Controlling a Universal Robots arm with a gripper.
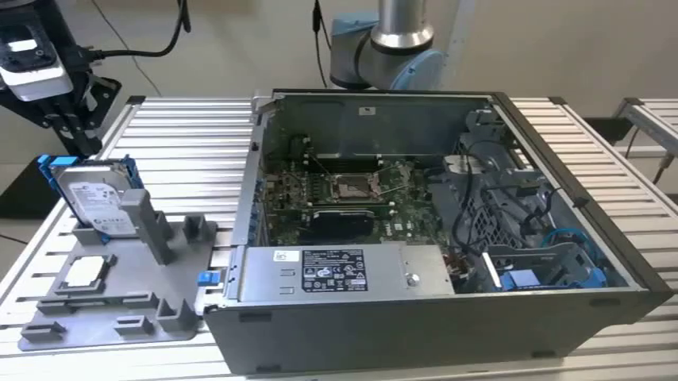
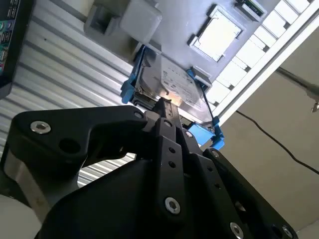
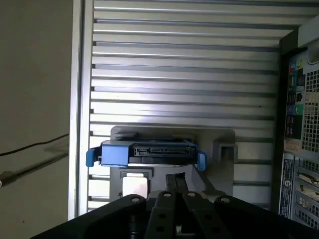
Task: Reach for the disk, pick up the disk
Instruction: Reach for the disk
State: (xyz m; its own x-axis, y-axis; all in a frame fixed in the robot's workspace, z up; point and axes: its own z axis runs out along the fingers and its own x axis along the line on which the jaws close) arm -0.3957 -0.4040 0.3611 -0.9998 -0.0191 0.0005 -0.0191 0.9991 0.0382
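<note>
We log disk point(image 1: 98, 202) upright in grey fixture point(image 1: 119, 313), long axis near vertical, label print illegible, gripper point(image 3: 174, 179) near, state we cannot tell.

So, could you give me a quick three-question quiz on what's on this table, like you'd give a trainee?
1. True or false: the flat silver-grey metal hard drive with a blue plastic frame lies inside the open dark grey computer case.
2. Which is the black end effector closest to? A the hard drive; B the computer case; C the small square silver-white chip.
3. Fill in: the hard drive stands on the exterior view's ____ of the case.
Key: 1 false, it stands propped in the grey plastic holder beside the case; 2 A; 3 left.
</note>
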